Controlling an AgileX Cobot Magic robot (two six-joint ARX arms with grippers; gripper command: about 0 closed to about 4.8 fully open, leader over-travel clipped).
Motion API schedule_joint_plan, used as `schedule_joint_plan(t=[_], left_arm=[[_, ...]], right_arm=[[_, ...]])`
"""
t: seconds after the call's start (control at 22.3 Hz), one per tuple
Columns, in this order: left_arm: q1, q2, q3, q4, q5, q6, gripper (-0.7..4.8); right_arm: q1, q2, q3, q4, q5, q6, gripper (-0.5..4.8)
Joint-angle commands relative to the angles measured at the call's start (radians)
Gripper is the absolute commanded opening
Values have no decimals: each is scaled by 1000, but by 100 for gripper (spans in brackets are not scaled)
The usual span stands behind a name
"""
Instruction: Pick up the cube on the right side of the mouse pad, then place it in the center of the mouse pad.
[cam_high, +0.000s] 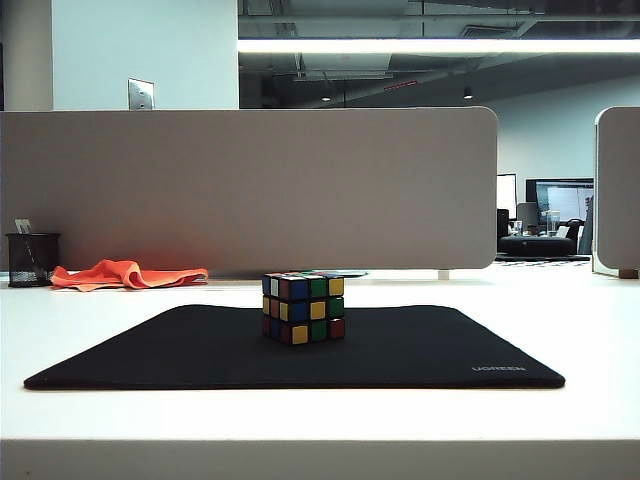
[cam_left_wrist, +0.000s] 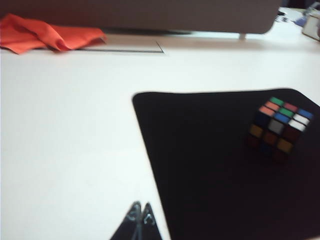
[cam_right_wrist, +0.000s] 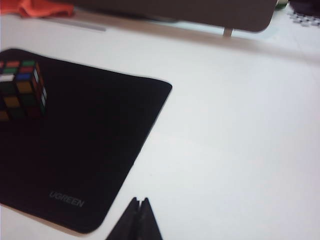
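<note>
A white desk (cam_high: 90, 330) in an open office carries, nearest the camera, the black UGREEN mouse pad (cam_high: 420, 345), with both tools drawn back off it: the left tool (cam_left_wrist: 140, 214) hangs pinched shut and empty over bare desk just off the pad's left edge, the right tool (cam_right_wrist: 140, 206) likewise shut and empty by the pad's lettered right corner. The puzzle cube (cam_high: 303, 307) already stands upright about mid-pad, inward of either tool and neither clearly nearer, so the placing looks done. Behind lie an orange cloth (cam_high: 125, 274), a mesh pen cup (cam_high: 32, 259) and a grey partition (cam_high: 250, 185).

Both the left gripper (cam_left_wrist: 139, 214) and the right gripper (cam_right_wrist: 139, 209) show only black, pointed, wedge-shaped fingertips pressed together.
</note>
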Motion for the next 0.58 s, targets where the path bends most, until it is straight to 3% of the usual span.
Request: schedule_joint_plan(t=[0.04, 0.58], left_arm=[[4, 0, 4, 6, -13, 0, -6], [5, 0, 4, -33, 0, -2, -6]], right_arm=[[0, 0, -5, 34, -2, -5, -5], [0, -2, -7, 40, -2, -7, -5]])
